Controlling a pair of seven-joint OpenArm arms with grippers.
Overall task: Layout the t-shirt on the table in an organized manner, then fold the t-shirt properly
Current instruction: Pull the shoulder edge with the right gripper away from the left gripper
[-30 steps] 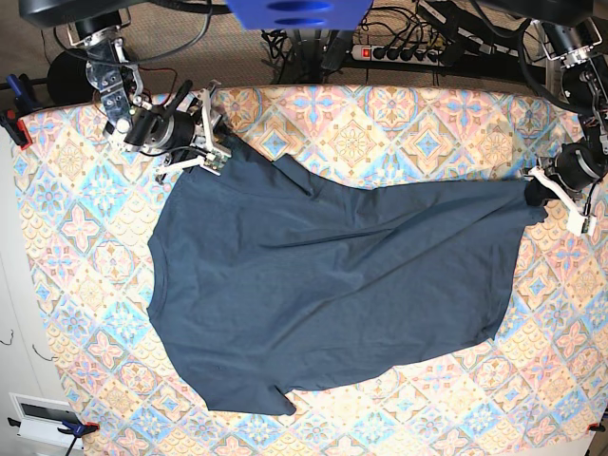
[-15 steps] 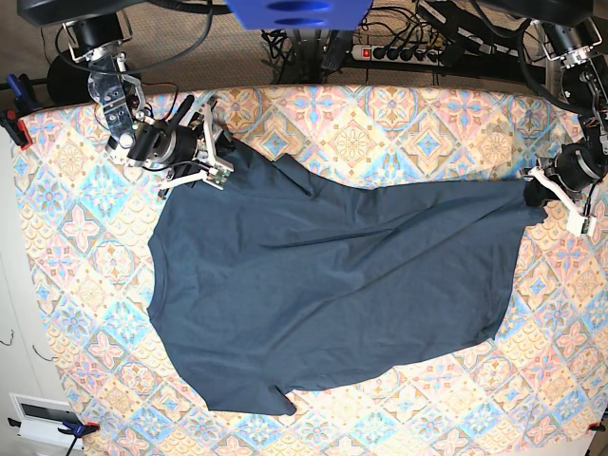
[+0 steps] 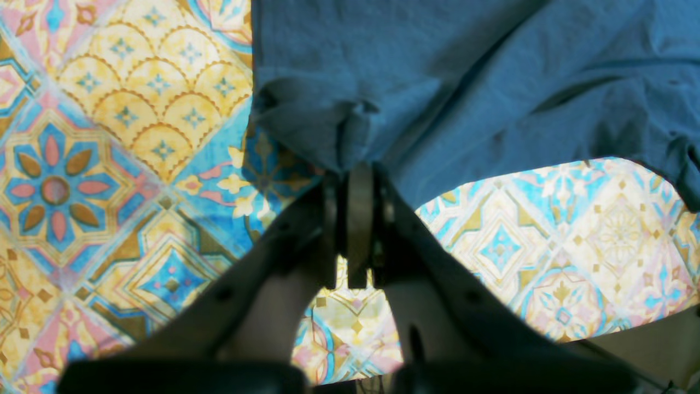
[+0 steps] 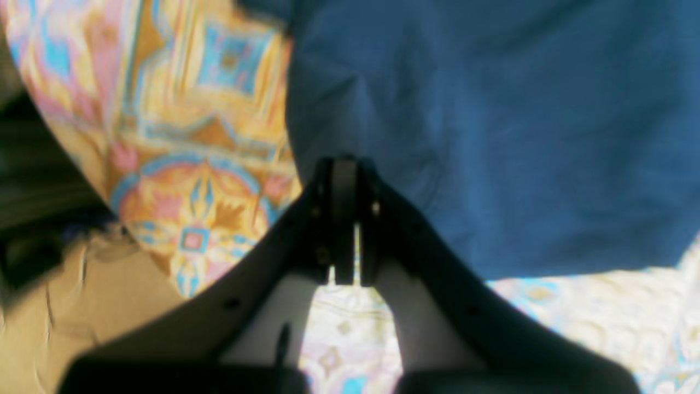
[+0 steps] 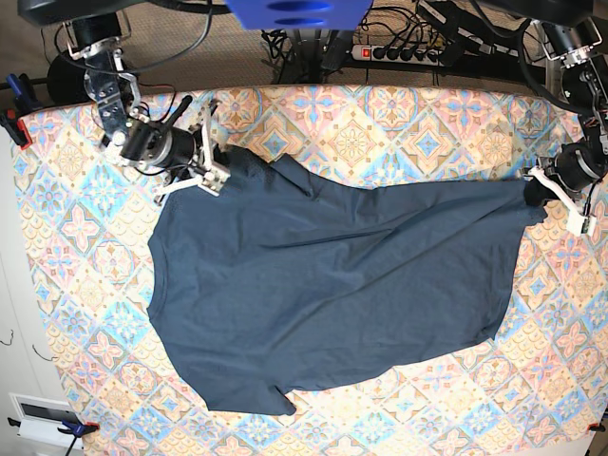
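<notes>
Left gripper (image 3: 358, 175): jaws pressed together on a bunched fold of the t-shirt (image 3: 465, 71). In the left wrist view the fabric gathers into the closed tips and fans away from them, with a raised edge of cloth arching above the table (image 3: 115, 109) to the right of the tips. In the base view this gripper (image 5: 537, 188) sits at the right edge of the table, holding the corner of the garment that reaches furthest that way.

Right gripper (image 4: 344, 169): jaws closed, pads meeting with only a thin sliver of light lower down between the fingers. The tips lie at the edge of the t-shirt (image 4: 492, 109); the view is blurred but cloth is caught between them. In the base view this gripper (image 5: 214, 171) is at the upper left corner of the garment, where the cloth meets its white fingers.

T-shirt (image 5: 323, 285): dark navy, lying spread across the middle of the table (image 5: 399, 123), stretched between the two grippers along its upper edge. Long creases run diagonally from the right-hand corner across the body. One sleeve points to the bottom of the view near the lower left; a small flap of cloth stands up along the upper edge near the right gripper. The left side of the garment is rounded and lies flat.

Table: covered in a pastel diamond-tile cloth, visible on all sides of the garment. A power strip (image 5: 404, 52) and cables lie on the floor beyond the far edge.
</notes>
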